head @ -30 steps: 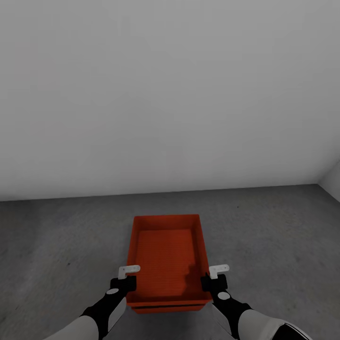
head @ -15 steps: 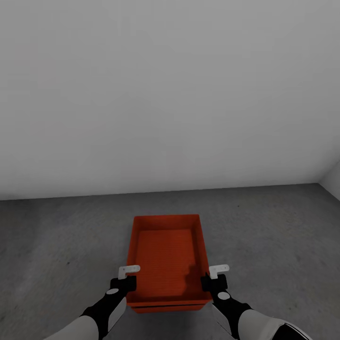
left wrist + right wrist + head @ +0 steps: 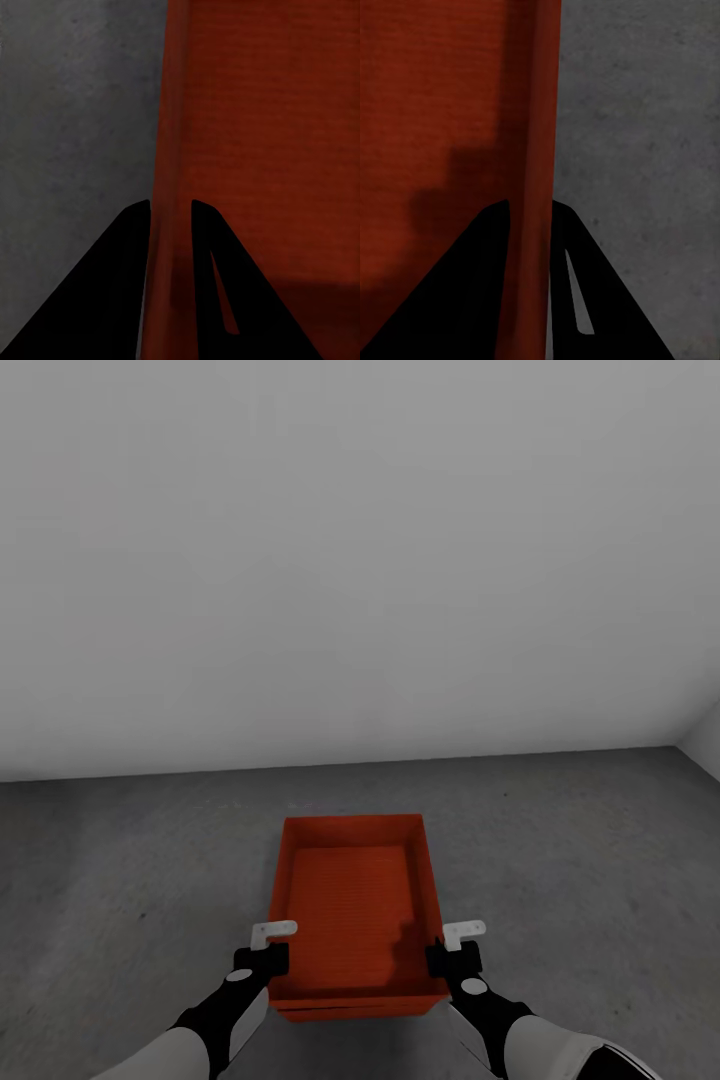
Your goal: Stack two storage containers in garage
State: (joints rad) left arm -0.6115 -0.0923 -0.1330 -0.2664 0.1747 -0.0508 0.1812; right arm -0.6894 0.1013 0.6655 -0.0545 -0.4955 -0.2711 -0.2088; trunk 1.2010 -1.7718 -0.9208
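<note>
Left hand (image 3: 272,940) and right hand (image 3: 452,937) each pinching a side wall of the upper storage container (image 3: 352,905), at 9 and 3 o'clock, over the grey floor (image 3: 580,860)

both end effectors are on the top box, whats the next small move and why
Probably keep both closed and settle the top box onto the lower one. The top box still appears to sit unevenly on a lower box on the grey floor, so the stack doesn't look done yet. The left end effector and the right end effector each pinch a side wall, so settle the box before releasing.
</note>
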